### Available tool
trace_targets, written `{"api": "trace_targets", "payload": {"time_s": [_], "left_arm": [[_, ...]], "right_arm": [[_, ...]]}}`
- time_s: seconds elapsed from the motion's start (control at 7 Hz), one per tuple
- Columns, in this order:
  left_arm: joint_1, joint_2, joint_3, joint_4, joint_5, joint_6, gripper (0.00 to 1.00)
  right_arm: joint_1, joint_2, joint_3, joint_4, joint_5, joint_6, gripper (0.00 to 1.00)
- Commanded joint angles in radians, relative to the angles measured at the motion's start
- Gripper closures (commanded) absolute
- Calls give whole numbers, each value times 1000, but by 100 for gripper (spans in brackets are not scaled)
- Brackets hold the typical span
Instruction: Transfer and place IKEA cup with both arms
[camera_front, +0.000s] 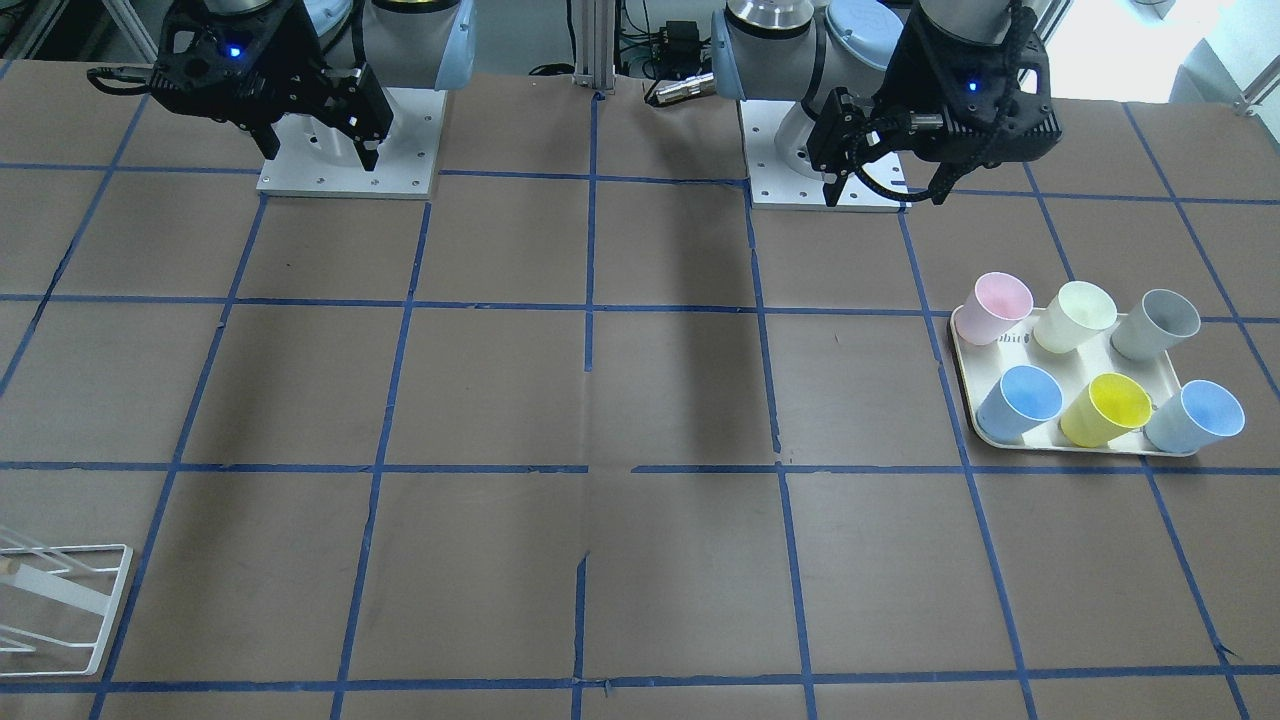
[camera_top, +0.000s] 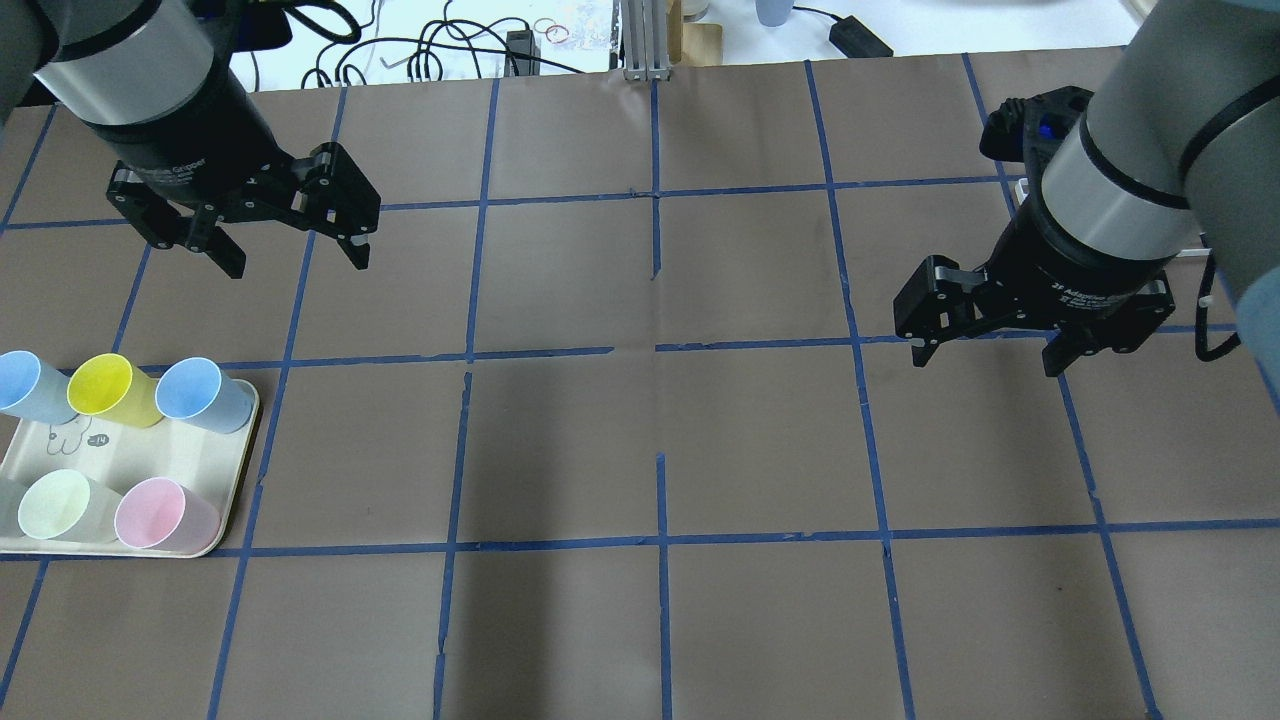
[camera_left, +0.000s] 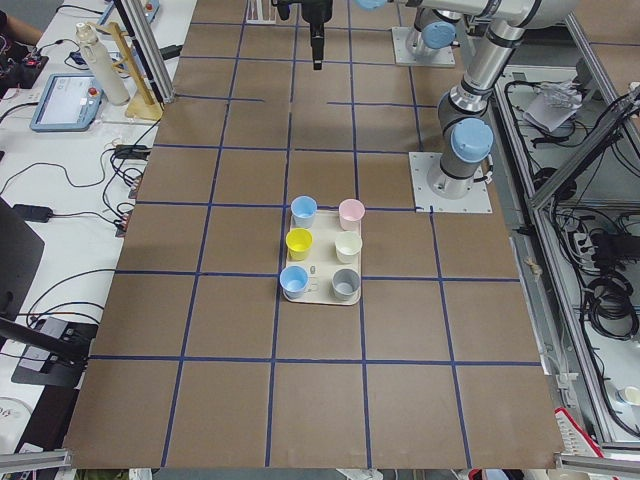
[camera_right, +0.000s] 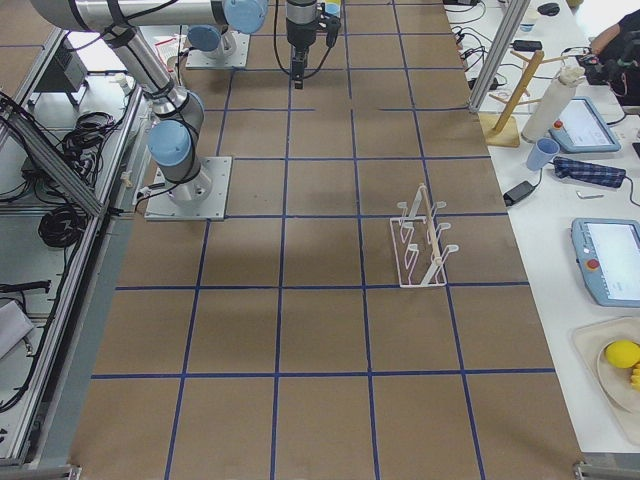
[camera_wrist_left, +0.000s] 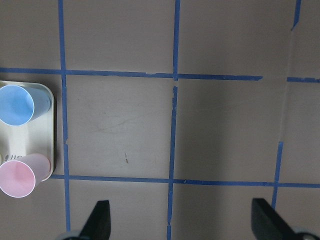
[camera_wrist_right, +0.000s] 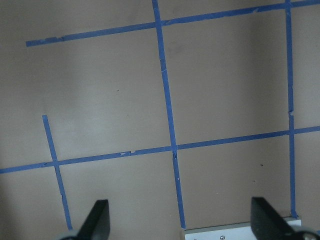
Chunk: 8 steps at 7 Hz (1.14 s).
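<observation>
— Status, L claw?
— My left claw is spread wide, fingers pointing down, hanging above the surface. In the overhead view it's at approx 10 o'clock of the surface.
— R one?
— My right claw is also wide open. It hangs over brown surface w/ blue tape lines, approx 3 o'clock in the same view, well apart from the left.
— Where's the IKEA cup?
— The IKEA cup, the cream one, stands upright, mouth up, on the tray. The tray sits at approx 8 o'clock of the surface in the overhead view, at 7 o'clock from my left claw, not under it.
— Neighbours?
— 6 cups, 2 rows of 3. The cream one is mid of the row nearer my base. The pink cup is just beside it at 3 o'clock. The grey cup is at its 9, cut off by the overhead frame edge. The yellow cup is at its 12, w/ a blue cup at that one's 3 and a second blue cup at its 9.
— Wrist cams?
— Left cam: both fingertips at the bottom edge, far apart; a tray corner w/ the blue cup and the pink cup at 9 o'clock. Right cam: fingertips far apart too, tape lines, and a white plate at 6 o'clock.
— Anything else?
— A white wire rack on the surface at 8 o'clock of the front-facing view, well apart from the tray.
</observation>
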Motion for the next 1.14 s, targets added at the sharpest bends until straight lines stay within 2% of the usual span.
{"api": "trace_targets", "payload": {"time_s": [0.0, 0.14, 0.71, 1.0], "left_arm": [[3, -61, 15, 106, -2, -2, 0], [-5, -84, 16, 99, 6, 0, 0], [-15, -58, -4, 99, 4, 62, 0], [-6, -51, -4, 85, 0, 73, 0]], "right_arm": [[0, -2, -2, -6, 14, 5, 0], [1, 3, -2, -6, 12, 5, 0], [1, 22, -8, -12, 11, 6, 0], [1, 58, -45, -12, 3, 2, 0]]}}
